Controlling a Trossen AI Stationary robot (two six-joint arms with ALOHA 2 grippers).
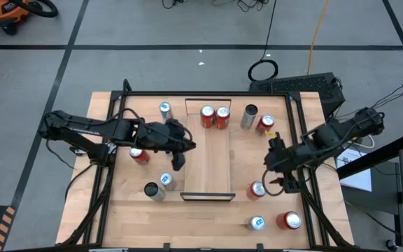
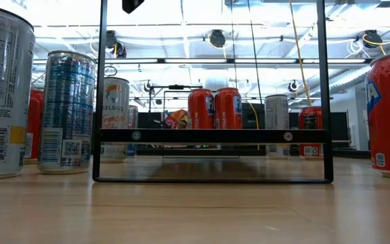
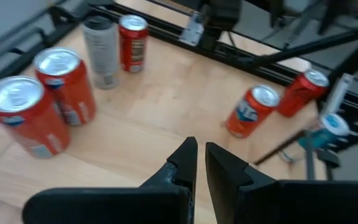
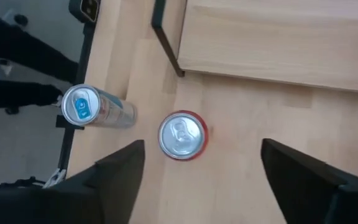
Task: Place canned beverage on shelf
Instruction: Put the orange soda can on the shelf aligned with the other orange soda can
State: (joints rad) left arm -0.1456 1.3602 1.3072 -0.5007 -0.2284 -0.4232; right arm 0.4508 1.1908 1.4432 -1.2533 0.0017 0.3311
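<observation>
The right gripper (image 4: 197, 171) hangs wide open and empty above a red can (image 4: 183, 135), so I think it is about to grab it; next it must drop down around the can and squeeze. The shelf (image 1: 207, 150) sits just beside, with two cans (image 1: 214, 116) at its far end and lots of free room. The left gripper (image 3: 199, 163) waits pinched shut, holding nothing.
</observation>
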